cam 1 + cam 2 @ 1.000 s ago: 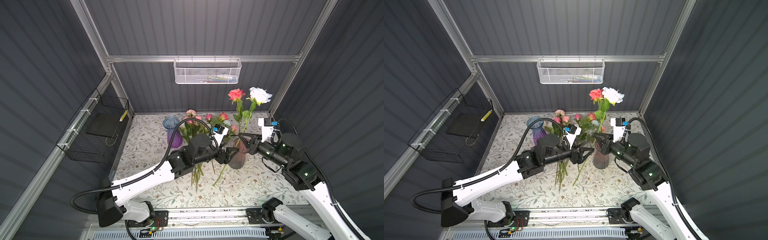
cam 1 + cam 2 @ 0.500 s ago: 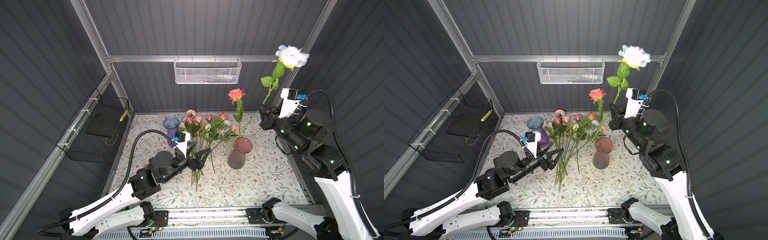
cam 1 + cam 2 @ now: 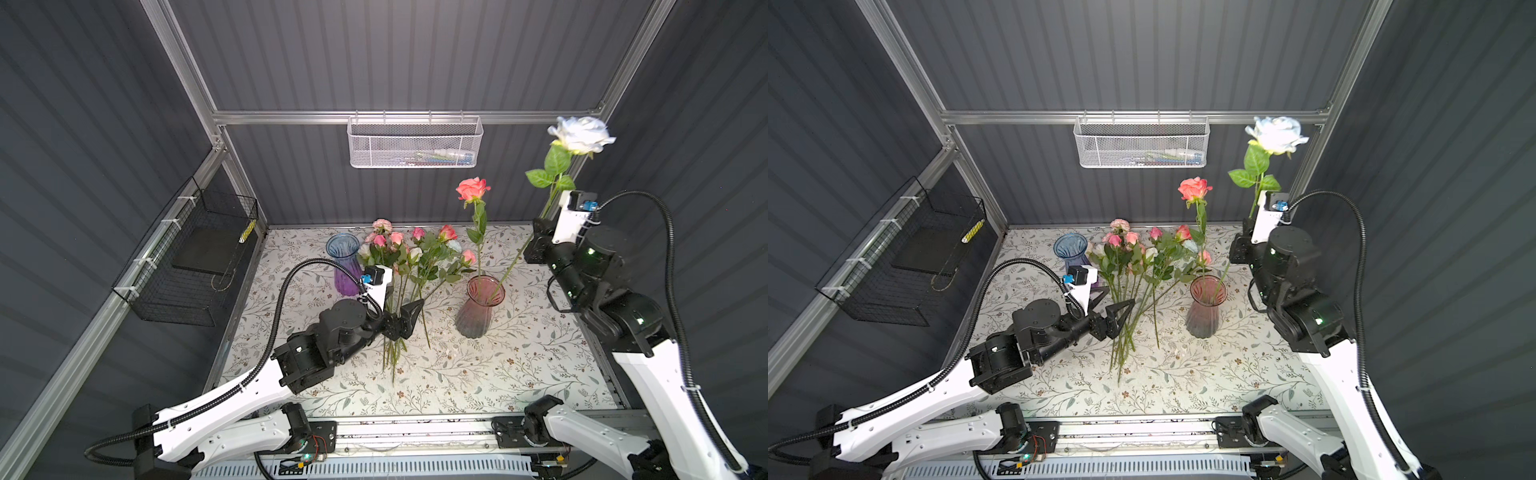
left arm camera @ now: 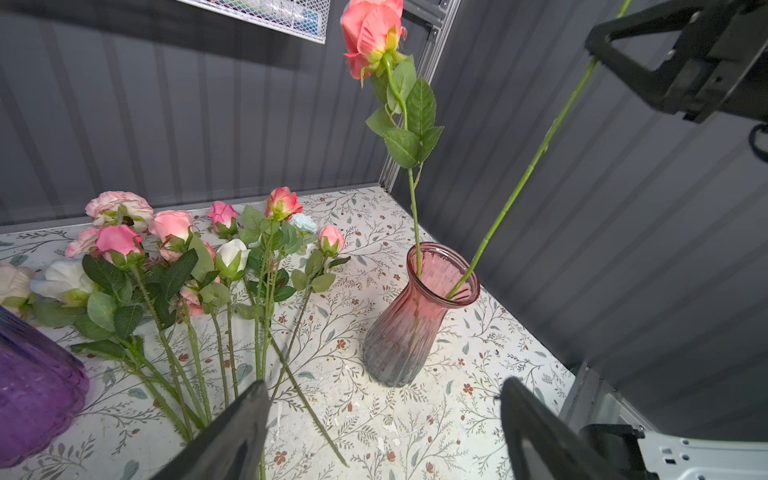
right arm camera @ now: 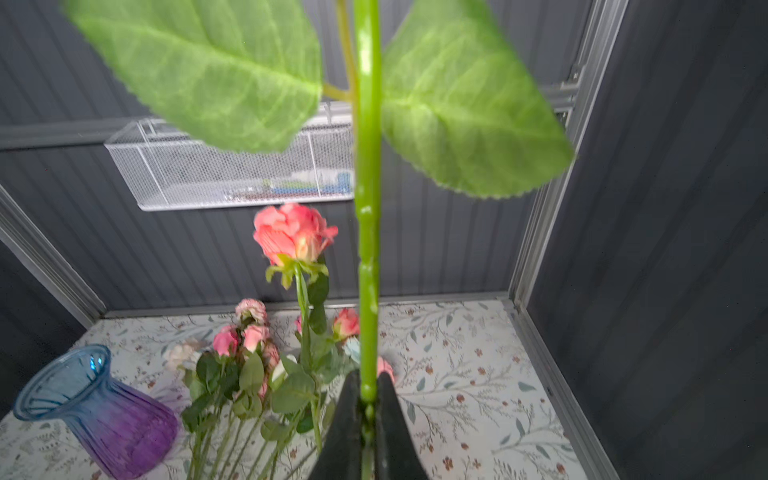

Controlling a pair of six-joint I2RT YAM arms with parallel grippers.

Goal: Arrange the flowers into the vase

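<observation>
Right wrist view: right gripper (image 5: 368, 392) clamped on green stem of white rose (image 3: 581, 134), just below 2 leaves. In both top views, bloom rides high at upper right, stem foot inside pink vase (image 3: 478, 307) at centre right, beside 1 coral rose (image 3: 472, 189) standing there. Left gripper (image 3: 1112, 302) spread wide, empty, over loose flowers (image 3: 411, 257) lying at centre. Likely handling: stems light, thin, springy, slick; blooms crushable. Take hold mid-stem, below leaves.
</observation>
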